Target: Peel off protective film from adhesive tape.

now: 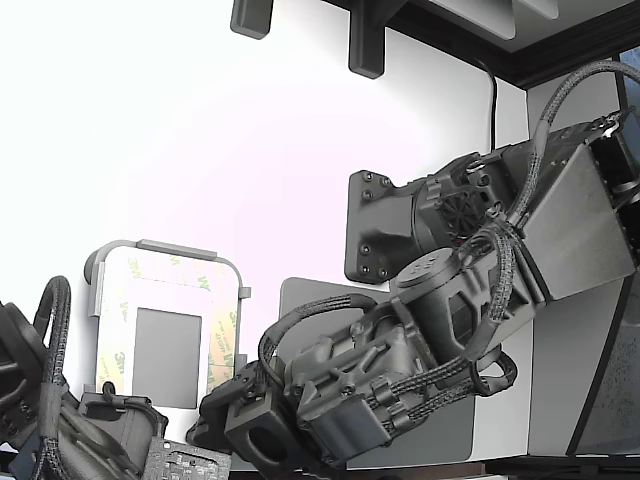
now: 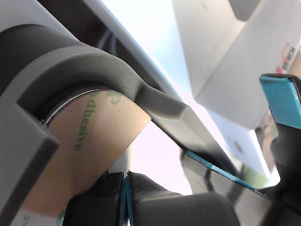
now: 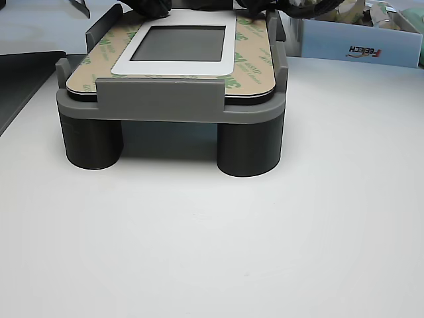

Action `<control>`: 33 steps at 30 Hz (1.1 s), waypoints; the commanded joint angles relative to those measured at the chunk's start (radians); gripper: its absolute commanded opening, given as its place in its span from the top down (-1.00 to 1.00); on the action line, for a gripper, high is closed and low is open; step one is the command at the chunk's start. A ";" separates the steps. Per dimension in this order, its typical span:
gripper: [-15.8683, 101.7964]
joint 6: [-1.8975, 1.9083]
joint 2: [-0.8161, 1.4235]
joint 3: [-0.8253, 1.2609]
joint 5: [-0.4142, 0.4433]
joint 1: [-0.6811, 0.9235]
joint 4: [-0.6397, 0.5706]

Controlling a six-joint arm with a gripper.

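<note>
The film (image 3: 254, 66) is tan-yellow, printed with green logos; in the wrist view it (image 2: 84, 155) reads browner, with green lettering at centre left. It borders a white frame (image 3: 173, 67) around a dark grey panel (image 3: 177, 43). The holder (image 3: 159, 99) is mid grey on darker grey legs (image 3: 248, 149). The table (image 3: 212, 245) is white. The gripper (image 2: 155, 188) is black with blue-edged pads (image 2: 281, 99). At upper right, a pale blue box (image 3: 361, 43) carries black and red lettering.

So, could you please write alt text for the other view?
A grey holder on two dark round legs stands on a white table, carrying a plate bordered with pale-yellow adhesive tape printed with green logos around a grey rectangle.
</note>
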 commanded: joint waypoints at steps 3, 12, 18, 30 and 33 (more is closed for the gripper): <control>0.91 0.003 0.032 -0.018 -0.003 -0.005 -0.003; 0.91 0.003 0.040 -0.020 0.000 -0.002 0.008; 0.91 0.003 0.044 -0.020 0.002 -0.002 0.012; 0.91 -0.002 0.054 -0.012 0.003 -0.002 0.018; 0.91 -0.005 0.055 -0.011 0.003 -0.002 0.017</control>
